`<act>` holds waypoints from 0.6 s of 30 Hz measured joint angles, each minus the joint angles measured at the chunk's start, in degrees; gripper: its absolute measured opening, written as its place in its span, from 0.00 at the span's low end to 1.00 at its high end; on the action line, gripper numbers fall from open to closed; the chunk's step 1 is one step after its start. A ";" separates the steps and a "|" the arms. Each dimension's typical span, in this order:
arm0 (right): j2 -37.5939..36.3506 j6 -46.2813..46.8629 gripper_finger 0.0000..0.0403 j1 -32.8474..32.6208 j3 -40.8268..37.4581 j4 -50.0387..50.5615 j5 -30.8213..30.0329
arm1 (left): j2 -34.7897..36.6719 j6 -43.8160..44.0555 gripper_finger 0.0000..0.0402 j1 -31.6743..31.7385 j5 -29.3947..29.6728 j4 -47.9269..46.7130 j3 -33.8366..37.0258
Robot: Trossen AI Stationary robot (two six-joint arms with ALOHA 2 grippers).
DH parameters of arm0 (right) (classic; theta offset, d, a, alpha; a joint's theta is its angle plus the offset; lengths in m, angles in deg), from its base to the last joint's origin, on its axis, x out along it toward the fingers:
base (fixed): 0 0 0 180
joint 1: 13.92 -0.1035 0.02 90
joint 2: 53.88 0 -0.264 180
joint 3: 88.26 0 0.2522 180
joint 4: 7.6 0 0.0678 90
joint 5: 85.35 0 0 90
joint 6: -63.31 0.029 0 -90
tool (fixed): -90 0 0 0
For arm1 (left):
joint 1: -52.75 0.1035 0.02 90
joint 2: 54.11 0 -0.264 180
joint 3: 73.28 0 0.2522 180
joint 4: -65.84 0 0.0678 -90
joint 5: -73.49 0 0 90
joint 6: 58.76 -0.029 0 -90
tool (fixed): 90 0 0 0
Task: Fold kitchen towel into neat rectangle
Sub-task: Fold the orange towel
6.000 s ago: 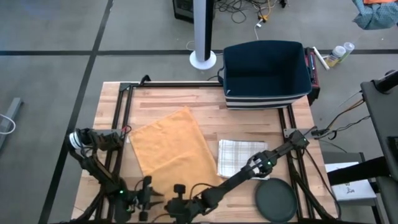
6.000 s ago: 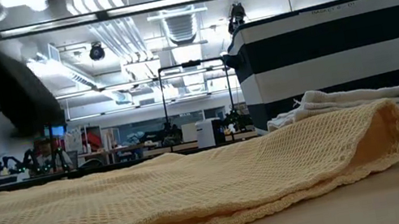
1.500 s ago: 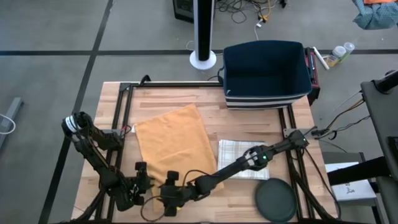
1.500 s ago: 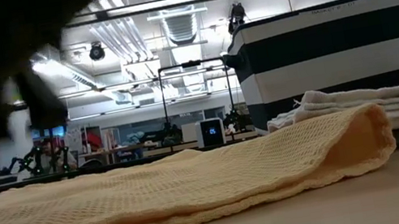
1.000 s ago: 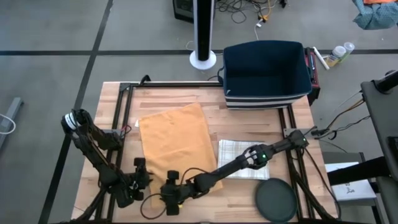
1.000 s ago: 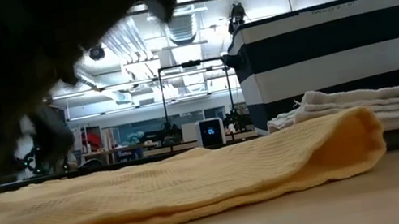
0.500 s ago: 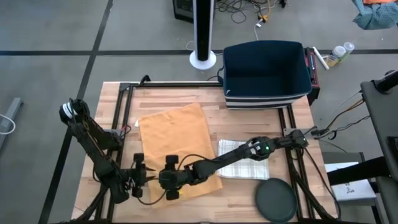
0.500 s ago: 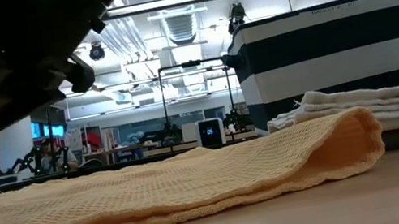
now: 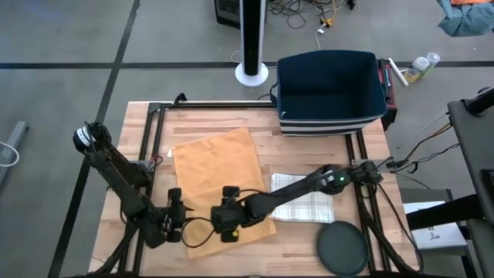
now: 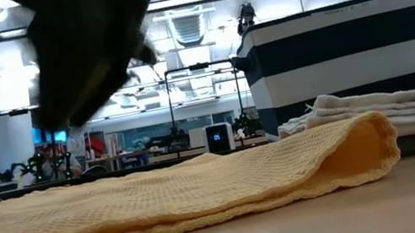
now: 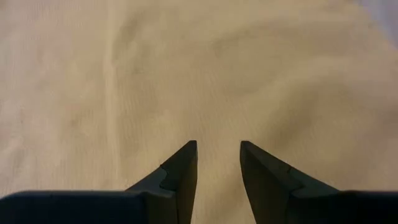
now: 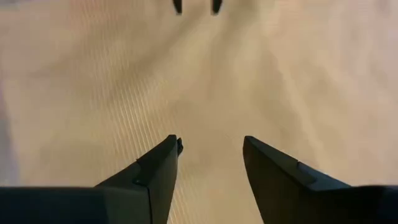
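The yellow towel [image 9: 220,185] lies folded on the desk [image 9: 255,127]. Both claws — left claw [image 9: 179,218], right claw [image 9: 222,219] — hover open over its near edge, likely poised to grip for another fold.

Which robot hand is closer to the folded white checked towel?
The right one. The right gripper hovers over the orange towel, left of the folded white checked towel. The left gripper sits farther away, at the orange towel's left edge.
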 joint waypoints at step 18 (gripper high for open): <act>-4.78 18.92 0.25 -7.69 -13.34 22.32 11.22 | -0.21 -11.28 0.28 15.53 -4.98 31.49 12.95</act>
